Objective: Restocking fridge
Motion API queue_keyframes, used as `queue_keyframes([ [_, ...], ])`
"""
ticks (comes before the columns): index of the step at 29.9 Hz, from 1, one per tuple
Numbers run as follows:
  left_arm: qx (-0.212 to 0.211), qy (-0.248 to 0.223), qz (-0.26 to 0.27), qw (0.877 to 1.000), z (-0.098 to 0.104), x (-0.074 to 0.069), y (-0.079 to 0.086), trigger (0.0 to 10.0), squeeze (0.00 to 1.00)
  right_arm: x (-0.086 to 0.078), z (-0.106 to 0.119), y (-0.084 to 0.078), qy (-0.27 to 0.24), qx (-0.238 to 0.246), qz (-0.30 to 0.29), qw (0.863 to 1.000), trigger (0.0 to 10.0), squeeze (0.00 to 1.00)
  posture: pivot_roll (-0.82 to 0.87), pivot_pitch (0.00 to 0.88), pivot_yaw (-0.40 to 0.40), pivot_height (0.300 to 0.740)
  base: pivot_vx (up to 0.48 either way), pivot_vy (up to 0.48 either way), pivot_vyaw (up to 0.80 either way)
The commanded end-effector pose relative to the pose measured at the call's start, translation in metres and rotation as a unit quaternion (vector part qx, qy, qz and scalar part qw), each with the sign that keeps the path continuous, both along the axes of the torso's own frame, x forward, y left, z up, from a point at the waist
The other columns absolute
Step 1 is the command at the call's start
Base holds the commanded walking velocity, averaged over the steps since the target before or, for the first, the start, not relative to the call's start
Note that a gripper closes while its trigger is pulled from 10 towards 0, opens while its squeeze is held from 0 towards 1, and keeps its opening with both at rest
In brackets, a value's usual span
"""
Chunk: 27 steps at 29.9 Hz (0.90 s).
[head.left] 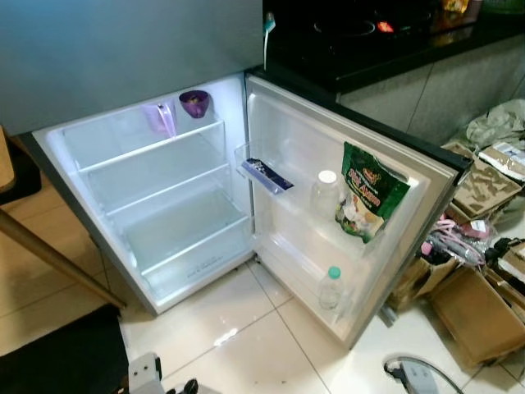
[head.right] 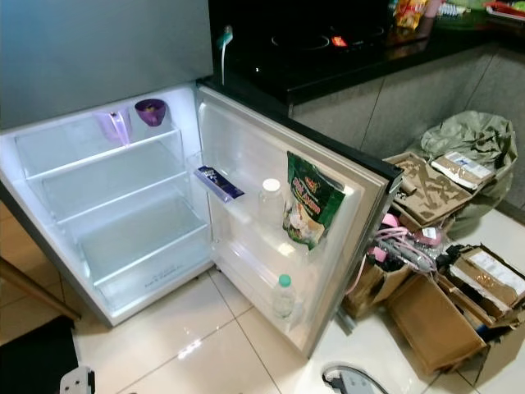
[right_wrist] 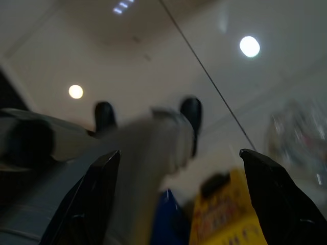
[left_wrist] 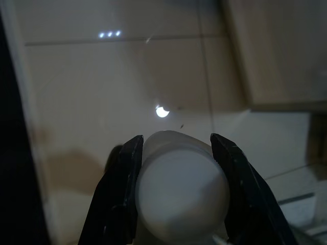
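Observation:
The fridge stands open with its lit white shelves bare, apart from a purple cup and a pale purple jug on the top shelf. The open door holds a blue box, a white-capped jar, a green snack bag and, lower down, a green-capped bottle. My left gripper is shut on a white round-topped container above the floor. My right gripper has its fingers wide apart around a blurred yellow and blue packet.
Cardboard boxes and a bag crowd the floor right of the door. A black counter with a hob runs behind. A wooden table leg slants at the left. My grey right arm with its cable is above the tiles.

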<state>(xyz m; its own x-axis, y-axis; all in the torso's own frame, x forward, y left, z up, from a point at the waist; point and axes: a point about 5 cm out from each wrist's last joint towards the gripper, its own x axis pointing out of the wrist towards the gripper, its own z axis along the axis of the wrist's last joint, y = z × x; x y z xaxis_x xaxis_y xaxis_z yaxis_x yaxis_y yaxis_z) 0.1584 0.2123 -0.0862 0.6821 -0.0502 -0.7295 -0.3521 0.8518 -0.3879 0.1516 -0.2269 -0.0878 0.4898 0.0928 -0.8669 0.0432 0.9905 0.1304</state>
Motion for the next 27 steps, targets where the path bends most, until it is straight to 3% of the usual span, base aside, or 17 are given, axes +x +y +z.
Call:
queue_keyframes([
  [1,0.007,0.033,-0.001,0.999,-0.006,-0.014,0.002,10.0,0.00,-0.006,-0.002,-0.003,0.007,-0.010,-0.020,1.000,10.0,0.00,-0.08,0.050,0.037,0.740,0.000,0.000,0.00],
  [4,0.008,0.036,0.000,0.999,-0.007,-0.015,0.002,10.0,0.00,-0.007,-0.003,-0.004,0.008,-0.016,-0.022,1.000,10.0,0.00,-0.08,0.050,0.037,0.740,0.000,0.000,0.00],
  [13,0.013,0.041,0.001,0.999,-0.008,-0.015,-0.002,10.0,0.00,-0.005,-0.003,-0.002,0.007,-0.013,-0.030,0.999,10.0,0.00,-0.08,0.031,0.036,0.740,0.000,0.000,-0.80],
  [18,0.026,0.013,0.011,1.000,0.000,0.002,0.000,10.0,0.00,0.000,-0.002,0.002,-0.004,-0.002,-0.031,1.000,10.0,0.00,-0.08,0.031,0.038,0.740,0.000,0.000,-0.67],
  [19,0.028,-0.028,0.025,0.999,0.010,0.022,0.004,10.0,0.00,0.002,-0.001,0.005,-0.012,0.006,-0.023,1.000,10.0,0.00,-0.08,0.031,0.038,0.740,0.000,0.000,0.00],
  [22,0.050,-0.092,0.044,0.993,0.031,0.053,0.014,10.0,0.00,0.006,0.000,0.008,-0.024,0.021,-0.021,0.999,10.0,0.00,-0.08,0.035,0.039,0.740,0.000,0.000,0.00],
  [24,0.050,-0.092,0.044,0.993,0.031,0.053,0.014,10.0,0.00,0.006,0.000,0.008,-0.024,0.021,-0.021,0.999,10.0,0.00,-0.08,0.035,0.039,0.740,0.000,0.000,0.00],
  [26,0.061,-0.128,0.047,0.989,0.044,0.070,0.020,10.0,0.00,0.012,0.003,0.008,-0.040,0.024,-0.014,0.999,10.0,0.00,-0.08,0.041,0.042,0.740,0.000,0.000,0.00],
  [27,0.061,-0.128,0.047,0.989,0.044,0.070,0.020,10.0,0.00,0.012,0.003,0.008,-0.040,0.024,-0.014,0.999,10.0,0.00,-0.08,0.041,0.042,0.740,0.000,0.000,0.00],
])
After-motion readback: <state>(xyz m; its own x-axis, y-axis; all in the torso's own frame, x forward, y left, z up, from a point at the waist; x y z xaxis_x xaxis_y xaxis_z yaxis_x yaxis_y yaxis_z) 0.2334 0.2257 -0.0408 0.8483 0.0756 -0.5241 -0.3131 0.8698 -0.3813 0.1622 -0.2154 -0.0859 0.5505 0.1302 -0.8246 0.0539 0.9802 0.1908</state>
